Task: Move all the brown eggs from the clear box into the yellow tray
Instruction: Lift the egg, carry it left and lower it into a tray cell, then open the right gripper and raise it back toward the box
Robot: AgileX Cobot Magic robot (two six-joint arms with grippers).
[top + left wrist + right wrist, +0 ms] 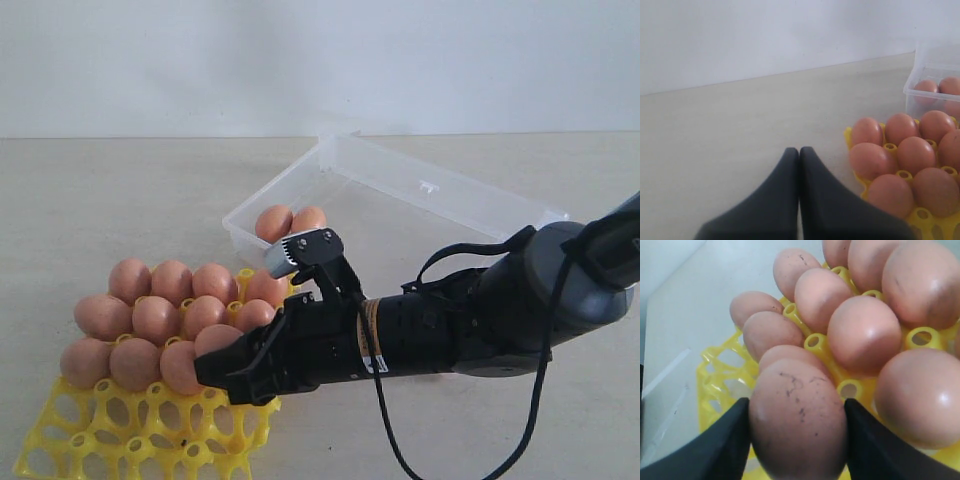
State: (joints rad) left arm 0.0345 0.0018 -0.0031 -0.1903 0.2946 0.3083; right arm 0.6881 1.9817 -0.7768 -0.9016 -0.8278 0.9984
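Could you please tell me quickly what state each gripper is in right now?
Left gripper: closed, empty.
Right gripper: holding a brown egg.

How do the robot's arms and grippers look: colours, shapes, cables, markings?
The right arm is a black cylinder with a grey rounded joint, an orange band, a silver wrist camera and loose black cables. Both the right gripper and left gripper have smooth, dark, tapering fingers.

A pale beige table (110, 190) is carrying two things: a yellow tray (130, 425) is lying on it, and a clear box (440, 190) is sitting just beside the tray's far corner.
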